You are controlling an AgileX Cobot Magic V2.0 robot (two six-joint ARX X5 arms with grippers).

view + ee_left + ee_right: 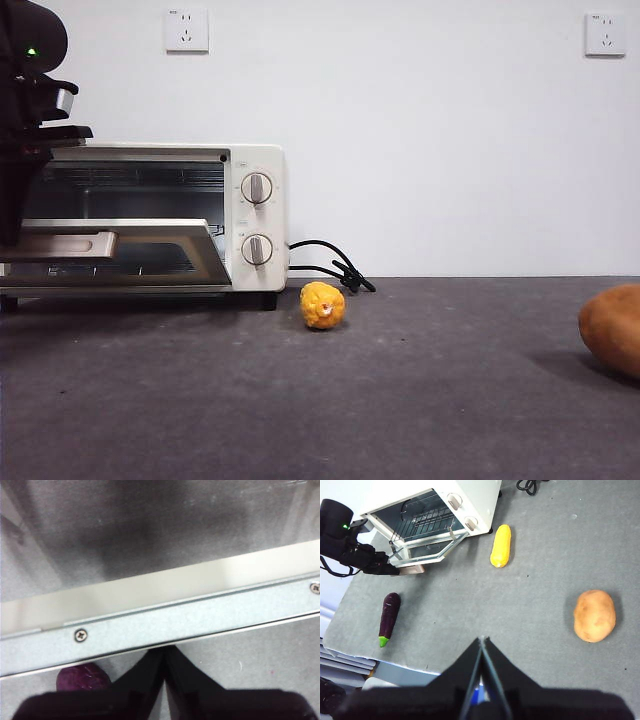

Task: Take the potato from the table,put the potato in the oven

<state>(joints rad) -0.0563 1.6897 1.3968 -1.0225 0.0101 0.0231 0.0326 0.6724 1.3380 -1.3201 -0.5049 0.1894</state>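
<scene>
The potato [594,615], an orange-brown lump, lies alone on the grey table [400,400]; the front view shows it cut by the right edge [612,328]. The cream oven [255,215] stands at the left with its glass door [120,243] swung down open. My left gripper [164,652] is shut and empty, its tips right at the door's metal front rim [190,625]; the right wrist view shows it there too [390,570]. My right gripper [481,641] hangs shut high over the table, well away from the potato, with nothing in it.
A yellow corn cob [500,545] lies in front of the oven's knob side, seen end-on in the front view [322,305]. A purple eggplant [389,614] rests near the table's edge below the open door. The oven's black cord [330,265] trails behind the corn.
</scene>
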